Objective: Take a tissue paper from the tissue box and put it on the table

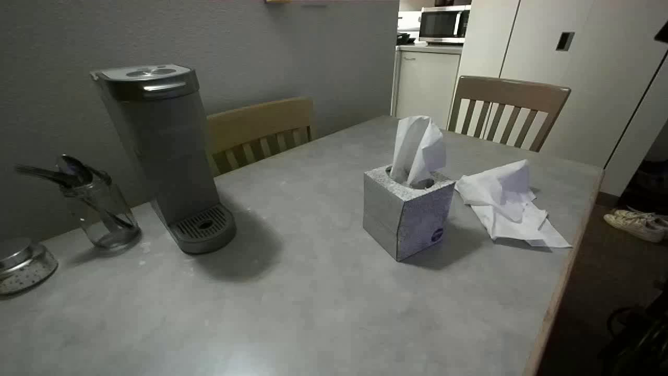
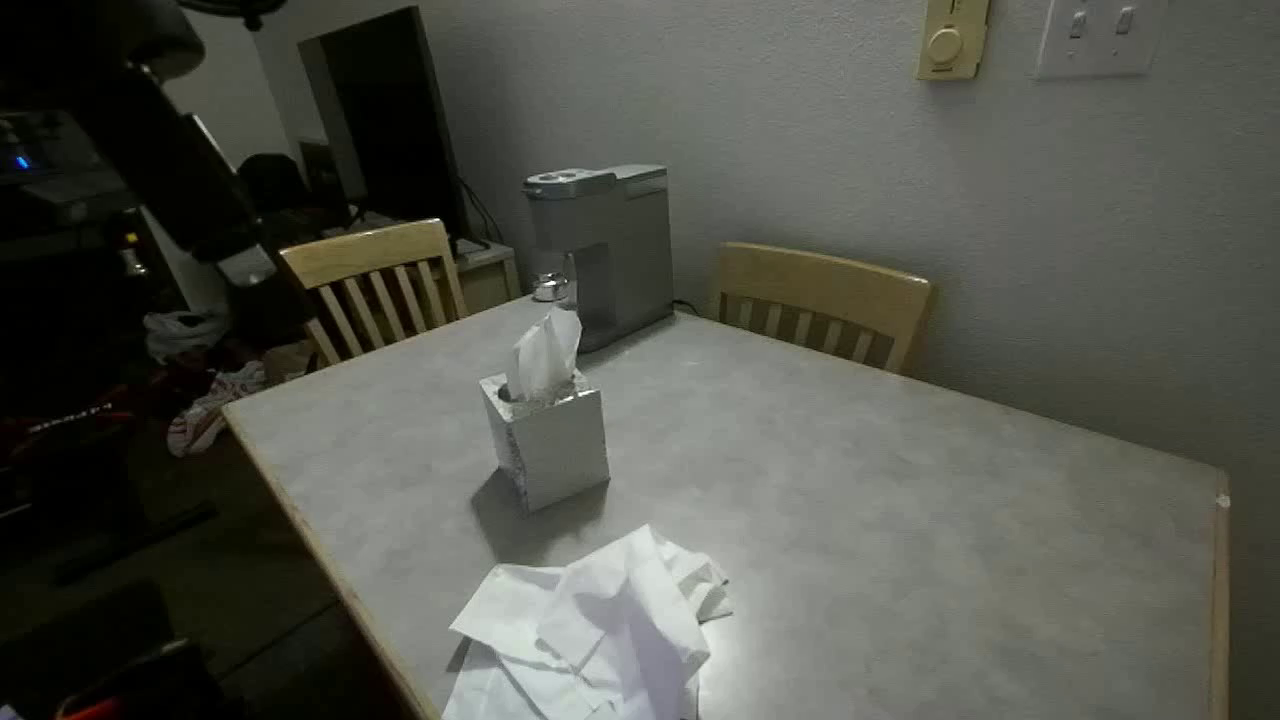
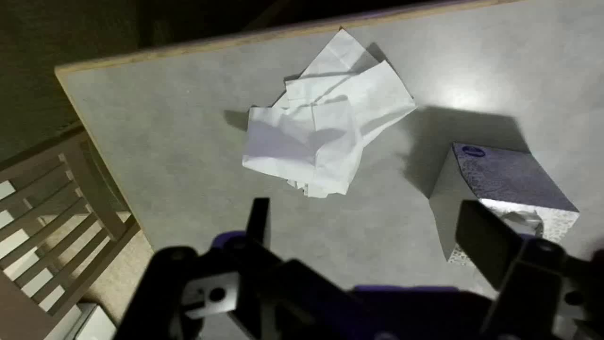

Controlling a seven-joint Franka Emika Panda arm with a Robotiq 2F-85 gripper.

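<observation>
A creased white tissue paper (image 1: 503, 201) lies on the grey table (image 1: 292, 318), beside the tissue box (image 1: 425, 222); it shows in both exterior views (image 2: 590, 630) and in the wrist view (image 3: 325, 127). The pale grey tissue box also shows in an exterior view (image 2: 555, 450) and at the right of the wrist view (image 3: 514, 174). Another white tissue (image 1: 417, 149) stands up out of its opening. My gripper (image 3: 363, 208) is open, with nothing between its fingers. In the wrist view the right finger covers part of the box, and the tissue lies beyond the fingertips.
A grey coffee machine (image 1: 162, 151), a glass jar with utensils (image 1: 107, 209) and a small metal-lidded jar (image 1: 23, 266) stand on the table. Wooden chairs (image 1: 509, 104) stand around it. A dark arm part (image 2: 170, 150) hangs at the upper left in an exterior view.
</observation>
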